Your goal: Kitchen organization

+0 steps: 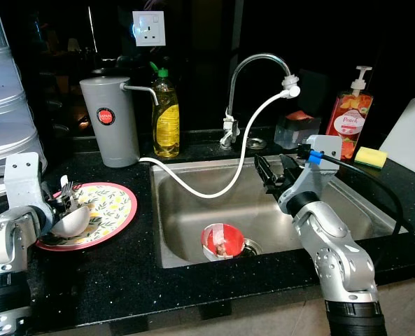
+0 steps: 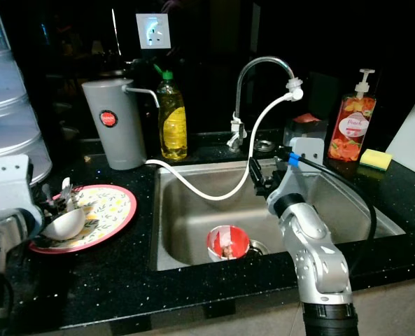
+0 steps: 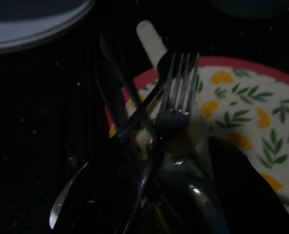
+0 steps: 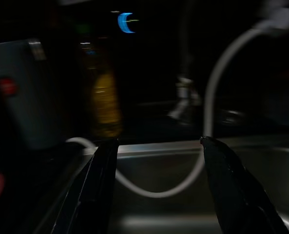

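A: Cutlery, a steel fork (image 3: 176,105) and spoon (image 3: 66,204), is sticking up over the red-rimmed lemon-print plate (image 1: 113,213) on the black counter (image 1: 123,280), left of the steel sink (image 1: 186,238).
B: Is the left gripper (image 3: 168,195) holding any?
A: I cannot tell; it is crowding the handles beside a white bowl (image 1: 71,222).
B: And the right gripper (image 4: 159,180)?
A: It is hanging spread apart over the sink.
B: Thin steel is probably slippery; pinching mid-handle looks wise.

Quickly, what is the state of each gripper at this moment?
Left gripper: at the cutlery over the plate; grip cannot be told.
Right gripper: open, empty, above the sink.
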Controlling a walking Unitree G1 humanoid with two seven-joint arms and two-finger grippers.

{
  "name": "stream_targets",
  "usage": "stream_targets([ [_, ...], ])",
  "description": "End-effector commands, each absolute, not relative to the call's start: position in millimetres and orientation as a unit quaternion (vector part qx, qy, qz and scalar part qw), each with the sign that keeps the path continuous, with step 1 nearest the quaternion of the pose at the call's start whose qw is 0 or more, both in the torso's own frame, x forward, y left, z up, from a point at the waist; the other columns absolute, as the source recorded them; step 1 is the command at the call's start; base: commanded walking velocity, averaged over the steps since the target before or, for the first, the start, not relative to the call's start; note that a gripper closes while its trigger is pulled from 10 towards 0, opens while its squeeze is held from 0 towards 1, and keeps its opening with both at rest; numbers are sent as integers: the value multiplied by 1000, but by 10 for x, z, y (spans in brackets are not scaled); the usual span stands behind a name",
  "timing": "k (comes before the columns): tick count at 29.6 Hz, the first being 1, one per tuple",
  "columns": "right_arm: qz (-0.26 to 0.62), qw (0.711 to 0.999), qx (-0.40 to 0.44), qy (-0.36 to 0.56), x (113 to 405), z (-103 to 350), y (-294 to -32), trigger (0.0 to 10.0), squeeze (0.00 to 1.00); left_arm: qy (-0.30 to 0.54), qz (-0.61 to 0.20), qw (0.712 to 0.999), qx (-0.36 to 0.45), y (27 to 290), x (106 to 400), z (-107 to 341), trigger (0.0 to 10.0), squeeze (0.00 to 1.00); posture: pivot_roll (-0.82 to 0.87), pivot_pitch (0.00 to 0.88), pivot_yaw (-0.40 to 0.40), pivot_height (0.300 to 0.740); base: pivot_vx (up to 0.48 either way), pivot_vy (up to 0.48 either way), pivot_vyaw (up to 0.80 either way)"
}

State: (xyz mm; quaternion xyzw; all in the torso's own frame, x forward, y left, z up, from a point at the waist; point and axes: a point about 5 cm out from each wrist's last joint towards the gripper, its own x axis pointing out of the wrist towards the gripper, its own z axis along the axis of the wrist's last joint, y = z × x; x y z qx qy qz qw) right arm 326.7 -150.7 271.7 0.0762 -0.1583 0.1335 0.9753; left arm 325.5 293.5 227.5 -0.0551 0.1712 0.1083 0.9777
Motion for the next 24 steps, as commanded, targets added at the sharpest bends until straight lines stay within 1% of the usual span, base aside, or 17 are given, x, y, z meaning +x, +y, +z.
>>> stream_targets([
  [1,167,971,74,-157,3226,2724,-1440,10000,0,181,119,975,-51,2999,3237,2256,9412,0,-22,11,-10,740,0,0,0],
  [2,207,964,56,-155,3187,2732,-1356,10000,0,185,121,974,-51,3007,3236,2236,9373,0,-22,11,-10,740,0,0,0],
  [4,245,958,40,-147,3147,2713,-1275,10000,0,188,126,973,-51,3019,3232,2213,9333,0,-22,11,-10,740,0,0,0],
  [5,280,950,18,-137,3101,2677,-1202,10000,0,190,129,972,-52,3025,3228,2197,9137,0,-25,10,-9,740,0,0,0],
  [6,328,936,-10,-125,3029,2618,-1105,10000,0,192,131,971,-53,3030,3224,2176,9020,0,-25,10,-9,740,0,0,0],
  [8,362,925,-21,-114,2978,2580,-1051,10000,0,193,132,971,-54,3024,3221,2165,8980,0,-24,10,-10,740,0,0,0],
  [9,362,925,-21,-114,2978,2580,-1051,10000,0,193,132,971,-54,3024,3221,2165,8980,0,-24,10,-10,740,0,0,0],
  [11,404,908,-40,-105,2913,2554,-1000,10000,0,194,131,971,-55,3019,3222,2157,8941,0,-24,9,-10,740,0,0,0],
  [12,404,908,-40,-105,2913,2554,-1000,10000,0,194,131,971,-55,3019,3222,2157,8941,0,-24,9,-10,740,0,0,0],
  [14,444,888,-73,-93,2851,2525,-958,10000,0,194,131,971,-56,3018,3222,2152,8941,0,-24,9,-10,740,0,0,0],
  [19,457,882,-84,-82,2848,2508,-955,10000,0,194,132,970,-57,3017,3223,2146,8941,0,-24,7,-15,740,0,0,0],
  [21,458,882,-81,-76,2863,2494,-966,10000,0,193,136,970,-58,3020,3220,2136,8627,0,-22,6,-17,740,0,0,0],
  [22,458,882,-81,-76,2863,2494,-966,10000,0,193,136,970,-58,3020,3220,2136,8627,0,-22,6,-17,740,0,0,0],
  [23,460,881,-78,-77,2860,2494,-964,10000,0,193,137,970,-59,3020,3219,2134,8235,0,-22,6,-17,740,0,0,0],
  [24,462,880,-74,-78,2854,2496,-961,10000,0,193,137,970,-59,3020,3218,2133,8235,0,-22,6,-17,740,0,0,0],
])
